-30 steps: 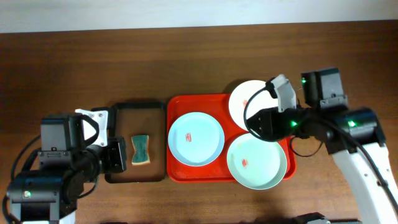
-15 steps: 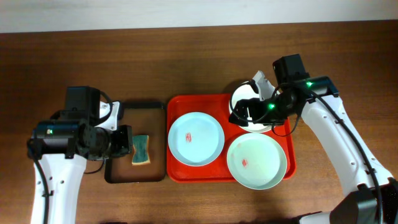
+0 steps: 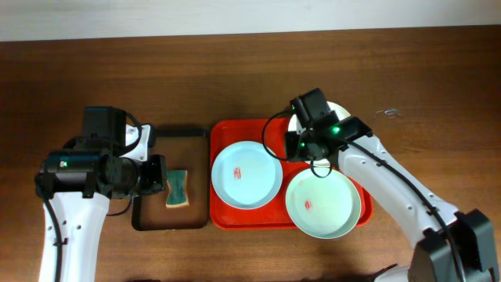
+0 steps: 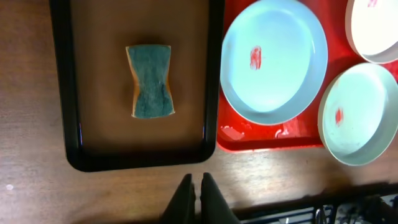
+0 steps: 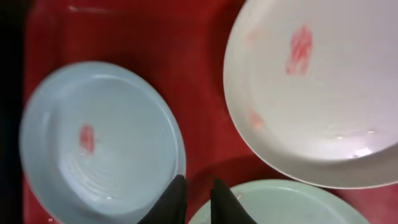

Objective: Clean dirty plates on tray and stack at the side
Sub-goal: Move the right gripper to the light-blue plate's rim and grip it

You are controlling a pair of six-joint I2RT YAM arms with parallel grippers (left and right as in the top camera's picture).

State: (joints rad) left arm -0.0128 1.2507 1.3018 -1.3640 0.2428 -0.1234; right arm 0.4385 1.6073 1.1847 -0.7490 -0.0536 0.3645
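Left gripper (image 4: 198, 186): fingers nearly together and holding nothing. It hangs over the dark brown tray (image 4: 74, 93), on the side toward the desk's left edge, where it was half a second ago.
Sponge (image 4: 150, 81): untouched, in the middle of that tray.
Red tray (image 4: 267, 138): mid-desk, holding all three plates.
Plates: pale blue plate (image 4: 273, 56) on the left, white plate (image 5: 311, 93) toward the far right, pale green plate (image 4: 357, 115) toward the near right. Each is smeared red.
Right gripper (image 5: 194, 186): narrow and empty. You've swung it left, and it now hovers between the white and blue plates.
Meaning: probably only positioning so far, with no wiping or stacking begun.
Surface: dark wood desk (image 3: 235, 70).
Room: pale wall (image 3: 235, 16) beyond the far edge.
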